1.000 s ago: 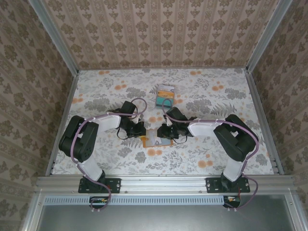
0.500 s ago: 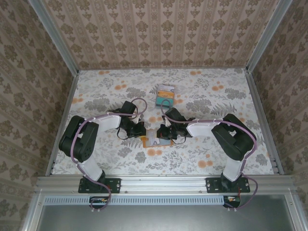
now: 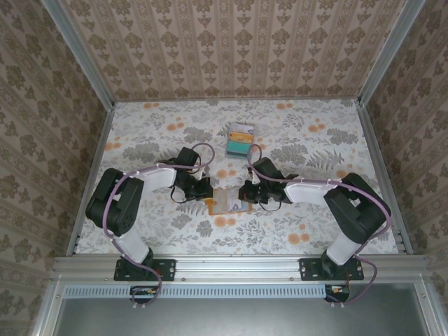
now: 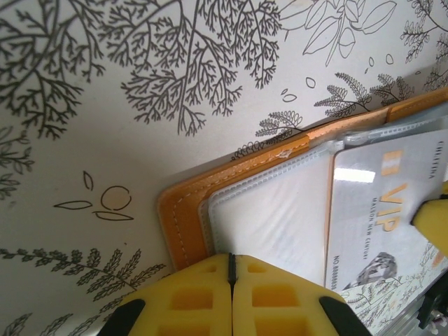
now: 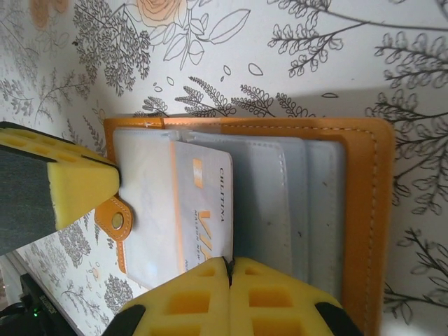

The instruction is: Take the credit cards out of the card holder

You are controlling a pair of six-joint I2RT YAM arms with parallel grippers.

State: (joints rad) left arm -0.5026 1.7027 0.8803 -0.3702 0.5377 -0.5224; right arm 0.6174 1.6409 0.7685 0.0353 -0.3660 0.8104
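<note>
Behind right jaws — card (image 5: 203,203) edge hidden

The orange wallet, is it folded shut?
No, the card holder lies open flat, with its grey pockets and a whitish card showing.

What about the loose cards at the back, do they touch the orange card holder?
Apart. The top view shows the loose cards lying farther back, with bare flowered table between them and the card holder.

White card (image 5: 203,203), lower end hidden behind the right gripper (image 5: 229,269), card holder (image 4: 183,217) cut off by left wrist view's edge
</note>
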